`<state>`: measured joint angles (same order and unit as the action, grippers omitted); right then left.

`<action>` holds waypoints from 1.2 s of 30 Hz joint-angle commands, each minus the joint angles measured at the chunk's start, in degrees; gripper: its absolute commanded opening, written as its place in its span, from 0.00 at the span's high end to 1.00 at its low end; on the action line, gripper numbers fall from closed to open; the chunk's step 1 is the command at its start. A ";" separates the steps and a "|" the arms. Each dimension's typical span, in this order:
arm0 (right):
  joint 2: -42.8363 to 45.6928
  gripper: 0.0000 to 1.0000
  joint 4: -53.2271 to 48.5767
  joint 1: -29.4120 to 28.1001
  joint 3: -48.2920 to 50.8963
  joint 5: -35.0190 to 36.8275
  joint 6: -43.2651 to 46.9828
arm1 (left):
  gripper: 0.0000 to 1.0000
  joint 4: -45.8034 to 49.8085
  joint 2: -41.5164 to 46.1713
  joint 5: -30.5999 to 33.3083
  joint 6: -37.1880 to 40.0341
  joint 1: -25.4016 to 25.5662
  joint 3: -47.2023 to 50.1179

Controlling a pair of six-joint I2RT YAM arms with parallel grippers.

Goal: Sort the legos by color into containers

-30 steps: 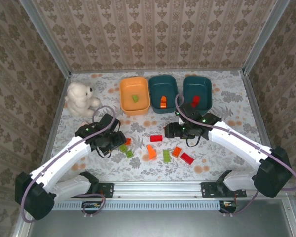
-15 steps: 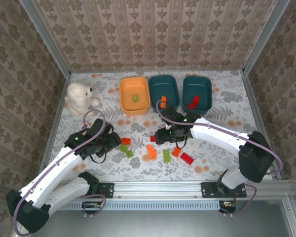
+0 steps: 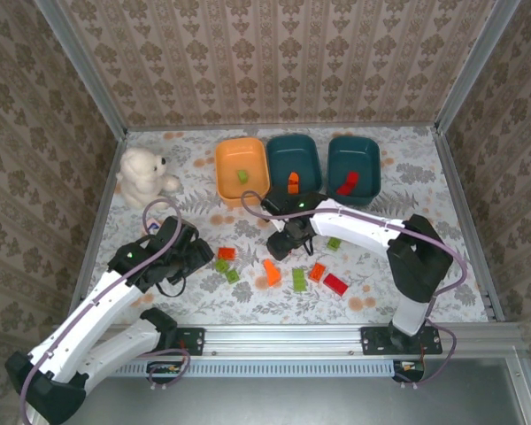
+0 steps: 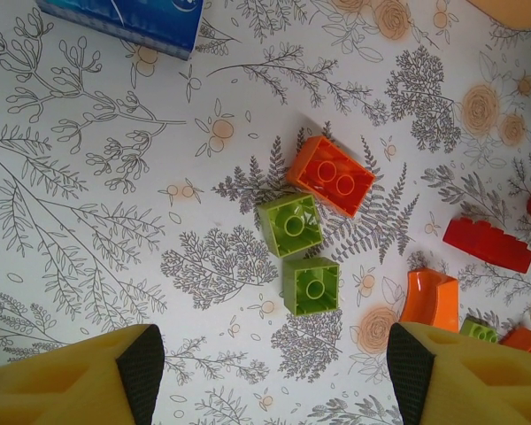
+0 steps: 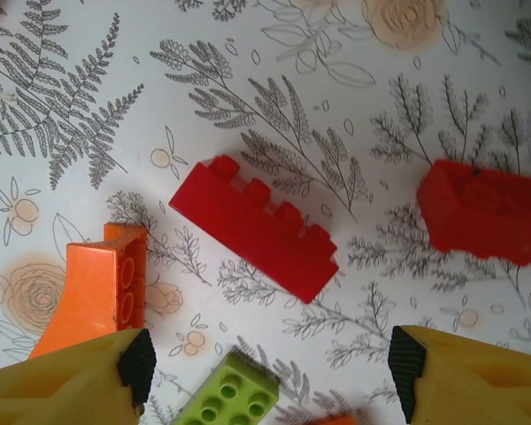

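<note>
Legos (image 3: 298, 280) cluster mid-table between both arms, with bare tablecloth (image 3: 460, 204) open to their right. The left gripper (image 4: 265, 363) hangs spread wide and empty above two green bricks (image 4: 289, 225); the right gripper (image 5: 264, 363), equally spread and empty, hangs above a red brick (image 5: 257, 226). Along the far edge, the orange tray (image 3: 226, 155) holds green, the middle teal tray (image 3: 279, 155) orange, the right teal tray (image 3: 369, 155) red.

Bright, even, diffuse light, shadows soft and faint, focus sharp except slight right-wrist blur at 6 o'clock on lime green brick (image 5: 226, 397).
</note>
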<state>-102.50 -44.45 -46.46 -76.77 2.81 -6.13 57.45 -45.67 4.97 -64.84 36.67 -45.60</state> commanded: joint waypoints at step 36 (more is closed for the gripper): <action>-9.35 0.79 -2.08 4.42 -10.66 -1.24 -0.06 | 0.29 -2.28 -1.57 -0.26 0.99 -0.63 -1.50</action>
<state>-117.62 -46.74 -43.40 -87.35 2.24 -3.46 56.25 -46.54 4.93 -64.75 36.53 -45.63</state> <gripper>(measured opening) 0.237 0.714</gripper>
